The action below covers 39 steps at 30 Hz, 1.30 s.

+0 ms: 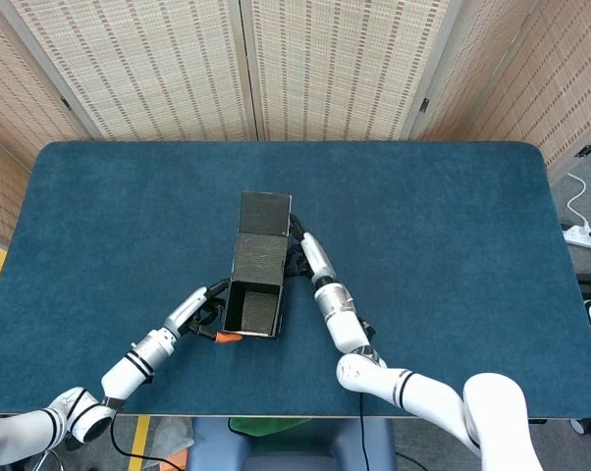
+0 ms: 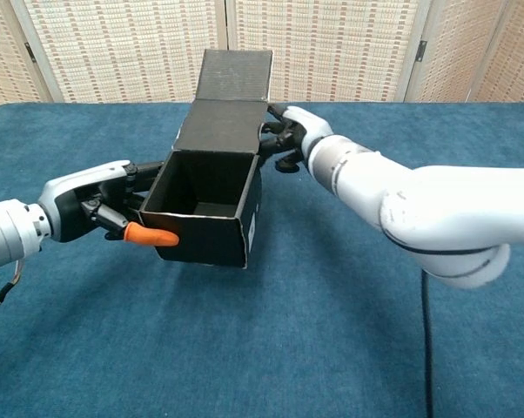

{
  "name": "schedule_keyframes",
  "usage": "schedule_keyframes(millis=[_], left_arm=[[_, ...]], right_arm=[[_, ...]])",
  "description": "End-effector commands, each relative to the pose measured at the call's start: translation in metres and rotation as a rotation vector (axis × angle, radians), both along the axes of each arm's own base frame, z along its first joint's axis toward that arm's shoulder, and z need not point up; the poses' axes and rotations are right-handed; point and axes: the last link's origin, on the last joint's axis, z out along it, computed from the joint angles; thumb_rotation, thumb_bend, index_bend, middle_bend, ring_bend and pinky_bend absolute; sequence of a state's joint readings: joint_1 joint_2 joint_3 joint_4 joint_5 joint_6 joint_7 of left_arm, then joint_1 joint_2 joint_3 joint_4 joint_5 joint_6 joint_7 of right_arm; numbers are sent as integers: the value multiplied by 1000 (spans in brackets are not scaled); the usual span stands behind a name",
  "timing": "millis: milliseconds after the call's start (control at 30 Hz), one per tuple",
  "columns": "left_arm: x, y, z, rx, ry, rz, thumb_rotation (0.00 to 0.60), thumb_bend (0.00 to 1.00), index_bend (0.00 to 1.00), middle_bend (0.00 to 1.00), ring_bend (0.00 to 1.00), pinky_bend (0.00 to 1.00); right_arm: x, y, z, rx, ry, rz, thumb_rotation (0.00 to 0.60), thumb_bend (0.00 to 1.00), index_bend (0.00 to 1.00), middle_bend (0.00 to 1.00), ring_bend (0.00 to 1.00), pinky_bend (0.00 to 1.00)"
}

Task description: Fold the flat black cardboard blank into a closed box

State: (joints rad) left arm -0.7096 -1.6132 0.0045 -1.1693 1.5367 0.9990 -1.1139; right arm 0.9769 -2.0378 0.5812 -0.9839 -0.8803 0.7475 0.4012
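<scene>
Head and chest views of the table [image 1: 453, 226], covered in dark blue cloth. The black box [image 1: 255, 285] is upright near the table's middle, just on my side of it, its open mouth turned upward. In the chest view the box [image 2: 211, 174] shows a dark, hollow interior with its walls already standing. The lid flap [image 1: 264, 213] extends from the far end of the top panel and, in the chest view, the lid flap [image 2: 237, 75] stands tilted upward, not closed over anything.

My left hand [image 1: 203, 312] is at the box's left side, beside the open mouth. In the chest view my left hand [image 2: 101, 205] grips the left wall, fingers curled against the outside, while an orange fingertip [image 2: 151, 235] lies along the front edge of the opening.

My right hand [image 1: 300, 247] reaches in from the right and meets the box at its far right corner, where the top panel joins the flap. In the chest view my right hand [image 2: 285, 133] has dark fingers touching that corner; whether they pinch the cardboard or only press on it I cannot tell.

Woven folding screens [image 1: 246, 59] stand behind the table.
</scene>
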Motion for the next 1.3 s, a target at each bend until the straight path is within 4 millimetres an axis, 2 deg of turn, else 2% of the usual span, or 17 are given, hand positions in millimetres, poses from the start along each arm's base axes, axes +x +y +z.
schedule_keyframes(millis=[33,167,300,433,567,733,1033,1300], left_arm=[[3,1,-3,-5,23,-3,600,201,519,522,679,940],[-2,3,-6,-19,58,22,600,201,516,517,679,939],[-10,7,-9,-53,86,65,600,201,503,512,678,939],[-18,11,-13,-50,119,107,600,199,490,504,679,937],[-21,12,-18,-48,149,136,600,199,458,491,679,922],[-23,13,-20,-18,178,154,600,199,421,454,685,920],[-23,11,-22,24,242,160,600,194,330,343,688,921],[-21,4,-17,66,334,94,600,194,25,167,689,922]], right_arm=[[31,-6,0,21,-134,3,600,0,0,216,633,1000],[48,-3,16,25,-215,61,600,0,0,245,644,1000],[56,18,31,58,-227,173,600,0,4,279,658,1000],[54,46,33,130,-92,330,600,0,72,350,707,1000],[45,58,32,89,161,501,600,0,155,398,734,1000],[40,61,33,-6,292,550,600,0,167,397,735,1000],[31,71,18,-103,482,637,600,0,167,385,736,1000],[22,75,12,-172,565,689,600,0,167,375,736,1000]])
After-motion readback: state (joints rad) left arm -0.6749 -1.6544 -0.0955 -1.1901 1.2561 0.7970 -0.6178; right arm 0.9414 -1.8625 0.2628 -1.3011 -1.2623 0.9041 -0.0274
